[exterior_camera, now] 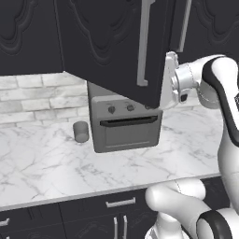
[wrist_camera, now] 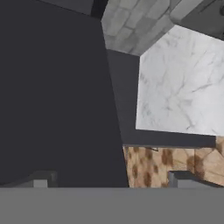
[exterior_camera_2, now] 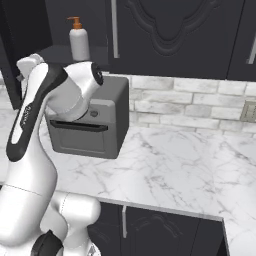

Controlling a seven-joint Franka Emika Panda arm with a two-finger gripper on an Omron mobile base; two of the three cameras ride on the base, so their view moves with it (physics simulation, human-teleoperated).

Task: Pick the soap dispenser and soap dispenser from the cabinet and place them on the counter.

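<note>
Claw [wrist_camera: 111, 179] being held wide apart, nothing gripped, hard against open black embossed cabinet door [exterior_camera: 112, 42]. White pump bottle with orange pump [exterior_camera_2: 78, 39] standing on cabinet shelf beyond the claw. Door edge being cleared first, bottle body then approached level. White marble counter [exterior_camera_2: 190, 165] lying below.

Grey toaster oven [exterior_camera: 126, 123] by the brick backsplash [exterior_camera_2: 200, 102], short grey cup [exterior_camera: 81, 131] beside it, black drawer units [exterior_camera: 93, 214] below

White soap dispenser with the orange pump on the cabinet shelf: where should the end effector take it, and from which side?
Probably grip the white soap dispenser around its straight, round body, below the shoulder, not by the thin orange pump. It stands upright near the front of the cabinet shelf, so come in level from the open front, with one jaw on either side of the body.
</note>
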